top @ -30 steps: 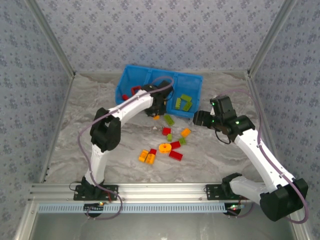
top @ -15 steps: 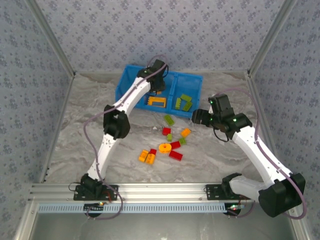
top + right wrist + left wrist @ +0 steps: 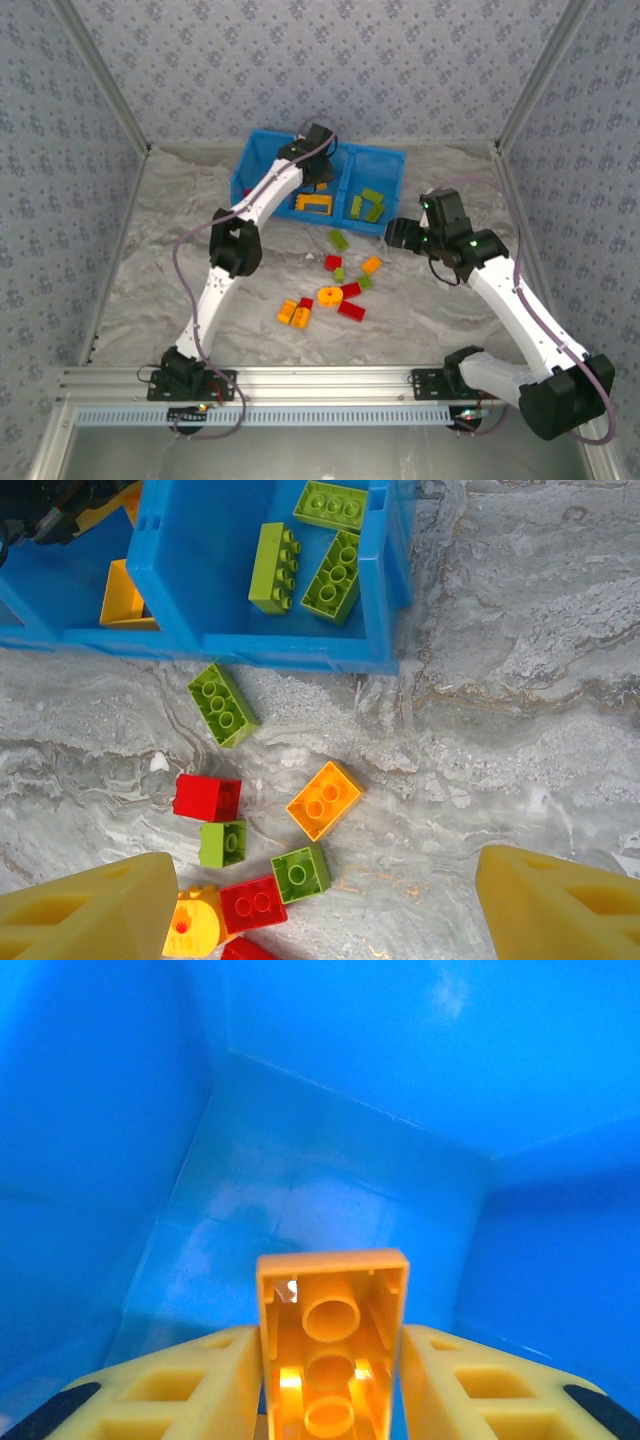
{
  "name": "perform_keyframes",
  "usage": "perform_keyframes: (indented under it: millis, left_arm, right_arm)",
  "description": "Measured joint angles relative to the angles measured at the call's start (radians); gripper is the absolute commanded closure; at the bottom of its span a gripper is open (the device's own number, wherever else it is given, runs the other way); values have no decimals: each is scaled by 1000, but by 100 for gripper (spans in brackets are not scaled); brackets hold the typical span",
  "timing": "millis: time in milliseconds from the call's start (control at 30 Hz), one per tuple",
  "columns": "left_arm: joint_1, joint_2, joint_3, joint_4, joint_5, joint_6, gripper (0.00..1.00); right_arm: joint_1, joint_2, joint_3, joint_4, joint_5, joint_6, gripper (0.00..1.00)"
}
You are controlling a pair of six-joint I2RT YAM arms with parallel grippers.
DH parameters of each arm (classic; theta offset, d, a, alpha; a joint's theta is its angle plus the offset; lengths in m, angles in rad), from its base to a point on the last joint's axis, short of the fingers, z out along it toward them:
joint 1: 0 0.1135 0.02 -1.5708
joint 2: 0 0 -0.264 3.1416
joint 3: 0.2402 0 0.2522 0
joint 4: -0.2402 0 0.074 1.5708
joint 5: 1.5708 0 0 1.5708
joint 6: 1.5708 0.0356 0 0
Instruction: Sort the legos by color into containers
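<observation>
We find the bright blue plastic bin (image 3: 242, 172) at the far side of the marbled grey table (image 3: 150, 270). Its smooth, glossy walls are split by thin dividers into three rectangular compartments. The left compartment holds red pieces (image 3: 250, 191), partly hidden by the arm.

The left gripper (image 3: 332, 1345) hangs inside the middle compartment. Its yellow moulded fingers (image 3: 190, 1390) press against the long sides of an orange-yellow brick (image 3: 332, 1310) — the hollow underside faces the wrist camera, showing three round tubes. An orange-yellow frame piece (image 3: 313, 203) lies flat on the floor of the same compartment.

The right compartment contains three lime green studded bricks (image 3: 338, 575).

In front of the bin, loose legos lie scattered on the table:
- a green brick (image 3: 222, 705) nearest the bin wall;
- a red brick (image 3: 207, 797) and an orange square brick (image 3: 323, 800);
- two small green bricks (image 3: 300, 872);
- a round orange piece (image 3: 329, 296) beside further red bricks (image 3: 351, 310).

The right gripper (image 3: 320, 870) hovers above this group — fingers spread wide, gripping nothing.
</observation>
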Motion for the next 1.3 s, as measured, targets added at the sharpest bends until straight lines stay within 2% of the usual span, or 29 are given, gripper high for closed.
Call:
perform_keyframes:
  millis: [200,400,533,667,800,900,1100,1200,1300]
  left_arm:
    - [-3,39,0,-22,34,-8,51]
    - [-15,44,0,-36,39,-20,35]
    - [-14,23,0,-50,41,-46,29]
    - [-19,-44,-4,-92,45,-73,27]
    - [-19,-230,-62,-111,43,-92,27]
    - [-18,-462,-232,-77,44,-95,27]
    - [9,-943,-760,21,74,-101,22]
    - [70,-1121,-1044,61,115,-105,21]
    - [152,-1232,-1265,64,158,-105,21]
  right_arm:
    - [-6,45,0,-9,-2,0,19]
    - [-8,118,15,-37,1,-5,21]
    - [34,165,51,-62,22,-37,21]
    - [109,201,76,-89,44,-74,21]
    - [145,250,82,-119,64,-71,21]
    - [148,309,82,-123,82,-18,21]
    - [148,478,103,-90,90,176,22]
    - [153,557,119,-43,84,275,23]
    - [168,599,119,-5,85,368,25]
